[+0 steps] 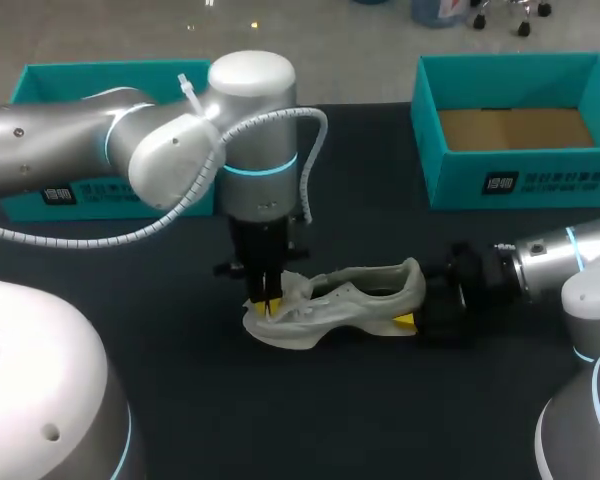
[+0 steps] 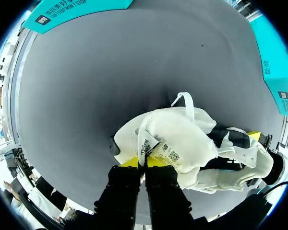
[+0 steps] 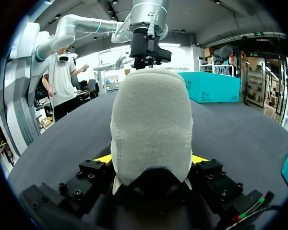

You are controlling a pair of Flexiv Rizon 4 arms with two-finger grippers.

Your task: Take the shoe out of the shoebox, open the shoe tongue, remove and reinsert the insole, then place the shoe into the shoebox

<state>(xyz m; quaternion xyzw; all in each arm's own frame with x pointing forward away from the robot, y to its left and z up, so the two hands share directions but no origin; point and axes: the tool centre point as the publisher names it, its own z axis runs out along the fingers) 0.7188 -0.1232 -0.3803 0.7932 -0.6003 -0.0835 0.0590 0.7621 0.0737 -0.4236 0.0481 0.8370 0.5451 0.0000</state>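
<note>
Shoe (image 1: 360, 295): cream, soft, fuzzy, rounded

teal box (image 1: 80, 78) partly behind left arm (image 1: 70, 135), right tool (image 3: 151, 160) tips mostly behind shoe (image 3: 151, 115)

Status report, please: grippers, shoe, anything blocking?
Left gripper shut on shoe tongue. Right gripper shut on shoe at heel. Shoe on table, outside empty shoebox. No obstruction seen.
</note>
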